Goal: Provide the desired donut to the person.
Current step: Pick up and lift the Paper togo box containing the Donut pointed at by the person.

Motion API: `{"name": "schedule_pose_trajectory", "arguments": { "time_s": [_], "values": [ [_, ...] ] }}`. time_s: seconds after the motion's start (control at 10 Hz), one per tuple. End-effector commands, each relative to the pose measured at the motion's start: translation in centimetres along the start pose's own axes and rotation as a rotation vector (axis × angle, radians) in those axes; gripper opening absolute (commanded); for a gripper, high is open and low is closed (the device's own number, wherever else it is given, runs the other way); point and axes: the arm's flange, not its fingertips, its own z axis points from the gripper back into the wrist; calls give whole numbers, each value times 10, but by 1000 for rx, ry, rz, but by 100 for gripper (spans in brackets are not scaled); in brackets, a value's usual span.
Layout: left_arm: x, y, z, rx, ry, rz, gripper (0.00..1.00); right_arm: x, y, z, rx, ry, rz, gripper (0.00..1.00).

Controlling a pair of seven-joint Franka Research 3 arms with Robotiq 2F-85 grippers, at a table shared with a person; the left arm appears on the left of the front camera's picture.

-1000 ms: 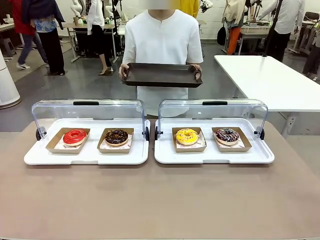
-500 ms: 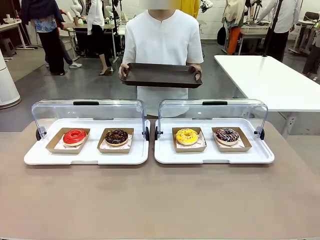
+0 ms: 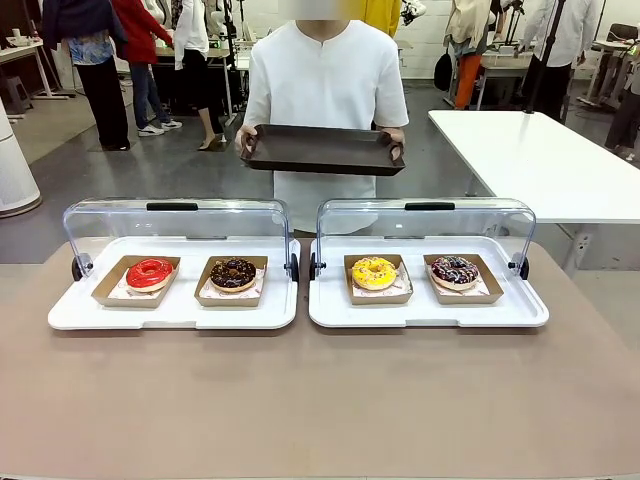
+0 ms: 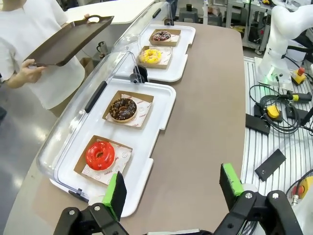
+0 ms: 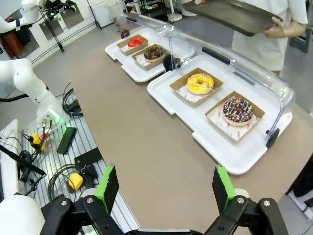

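- Front view: the brown table [image 3: 320, 400] is seen spanning the whole width, with everything else set toward its far edge.
- The person [image 3: 325, 70], in a white short-sleeved shirt, is seen standing behind the table at its far side, centred between the two cases.
- Two white display trays are laid side by side, the left display tray [image 3: 175, 312] just beside the right display tray [image 3: 430, 315]; each clear hinged lid [image 3: 175, 222] is raised at the back.
- A dark serving tray [image 3: 320, 148] is held level at waist height by the person, one hand [image 3: 246, 140] at each end, well apart from the cases.
- The left gripper [image 4: 172, 185] is held above the near table edge, its jaws spread wide with nothing between them.
- The right gripper [image 5: 165, 182] is likewise held over the near edge, jaws spread and nothing gripped.
- Four donuts are set out, each in its own brown paper boat: a red-glazed donut [image 3: 150, 272] and a chocolate donut [image 3: 234, 273] in the left case, a yellow donut [image 3: 375, 272] and a dark sprinkled donut [image 3: 455, 270] in the right case.
- Which donut is wanted cannot be told.
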Motion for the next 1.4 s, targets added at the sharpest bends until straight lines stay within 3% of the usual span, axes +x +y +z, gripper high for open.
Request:
{"name": "schedule_pose_trajectory", "arguments": {
  "time_s": [0.0,1.3],
  "values": [
    [-2,2,-1,22,11,-30,100,2,-1,1,8,-6,13,100],
    [0,1,1,13,10,-1,100,3,2,-4,5,13,19,100]
  ]
}}
